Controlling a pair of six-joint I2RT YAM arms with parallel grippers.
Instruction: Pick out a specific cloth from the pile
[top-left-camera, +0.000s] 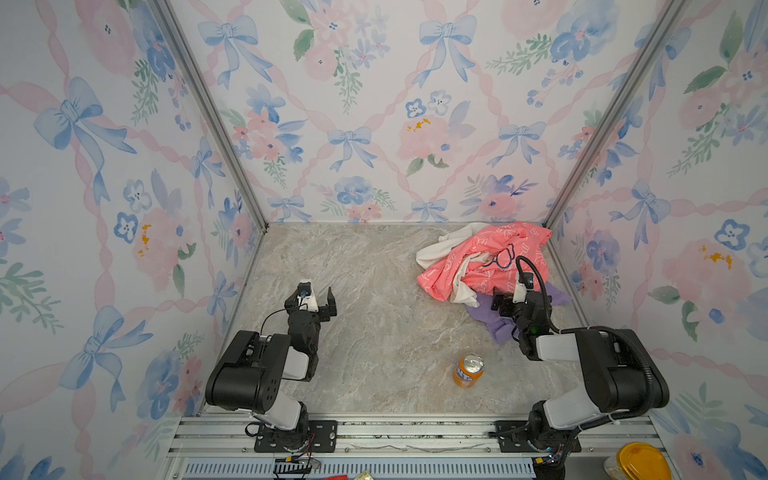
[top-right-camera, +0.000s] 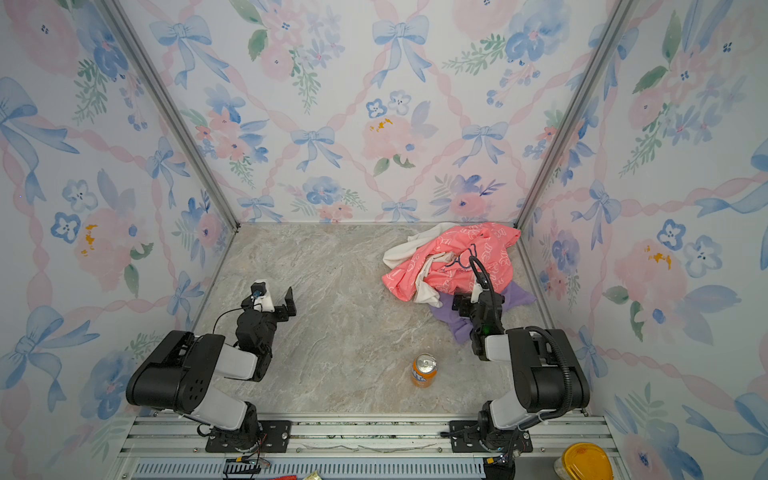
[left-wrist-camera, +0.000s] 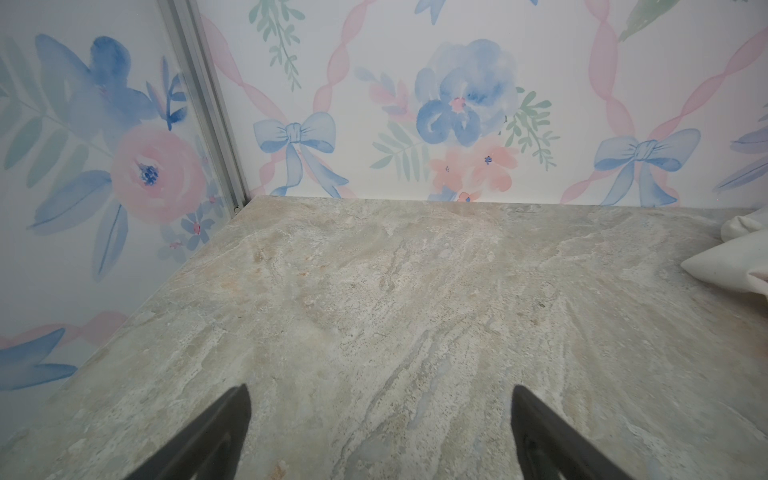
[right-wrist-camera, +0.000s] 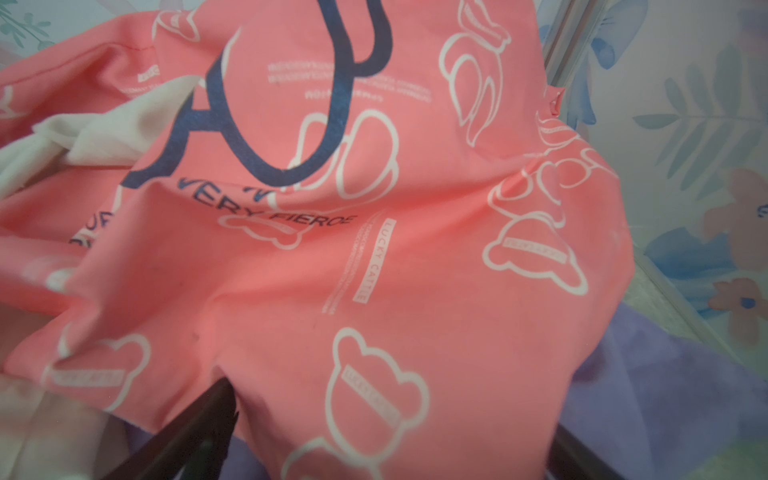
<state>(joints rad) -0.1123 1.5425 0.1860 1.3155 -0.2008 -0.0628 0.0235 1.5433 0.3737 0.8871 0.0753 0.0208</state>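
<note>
Near the front edge of the bench (top-left-camera: 374, 291) stands an orange can (top-left-camera: 468, 370). Farther in, the left gripper (top-left-camera: 318, 291) hangs wide open over bare bench. The right gripper (right-wrist-camera: 395, 411), also wide open, hovers over the cloth (top-left-camera: 494, 324), which lies by the right edge, partly under the pile (top-left-camera: 486, 257) in the far right corner.

The cloth (top-left-camera: 492, 326) partly beneath the pile (top-left-camera: 469, 266)

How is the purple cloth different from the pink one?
The purple cloth is plain; the pink cloth has white shapes and dark letters. The purple cloth lies low on the table, partly under the pink cloth, which sits bunched up on top. Much less of the purple cloth shows. Both are soft and crumpled.
</note>
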